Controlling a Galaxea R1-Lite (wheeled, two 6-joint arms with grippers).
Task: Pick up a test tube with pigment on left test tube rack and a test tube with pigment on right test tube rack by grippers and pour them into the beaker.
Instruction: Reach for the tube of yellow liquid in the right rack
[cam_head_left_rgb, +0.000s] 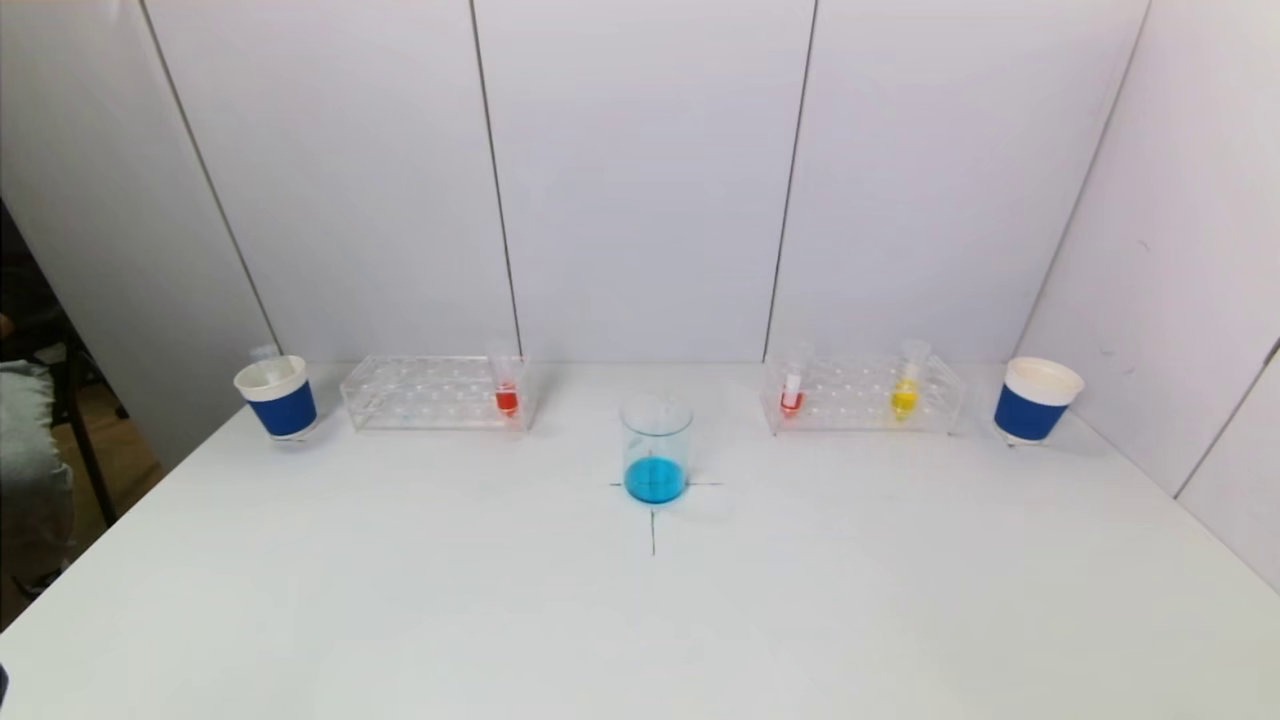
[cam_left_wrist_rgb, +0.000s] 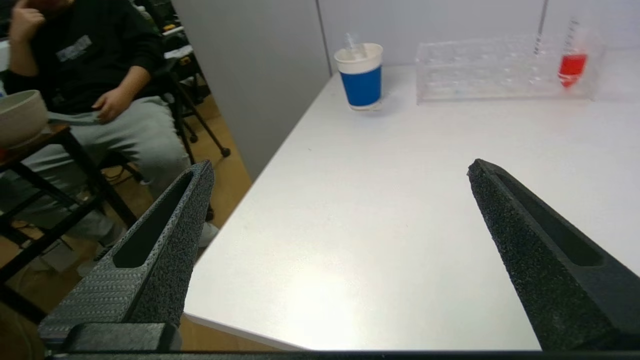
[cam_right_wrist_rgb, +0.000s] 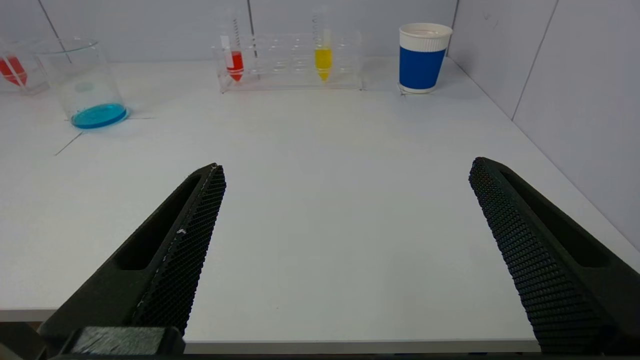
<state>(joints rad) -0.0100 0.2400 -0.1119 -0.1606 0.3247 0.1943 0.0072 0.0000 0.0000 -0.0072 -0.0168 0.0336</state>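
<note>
Both grippers stay out of the head view, where a glass beaker (cam_head_left_rgb: 656, 448) of blue liquid stands between two clear racks (cam_head_left_rgb: 435, 392) (cam_head_left_rgb: 865, 395) holding three pigment tubes. Left wrist view: textured black left gripper (cam_left_wrist_rgb: 340, 170) spread wide, a seated person (cam_left_wrist_rgb: 95, 95) beyond. Right wrist view: honeycombed right gripper (cam_right_wrist_rgb: 347, 167) equally wide.

A smooth, matt white bench (cam_head_left_rgb: 500, 600) is seen; clear glossy plastic racks (cam_head_left_rgb: 430, 392), a clear glass beaker (cam_head_left_rgb: 656, 440), rough-textured black jaws.

No readable text, labels or numbers appear on anything in view.
</note>
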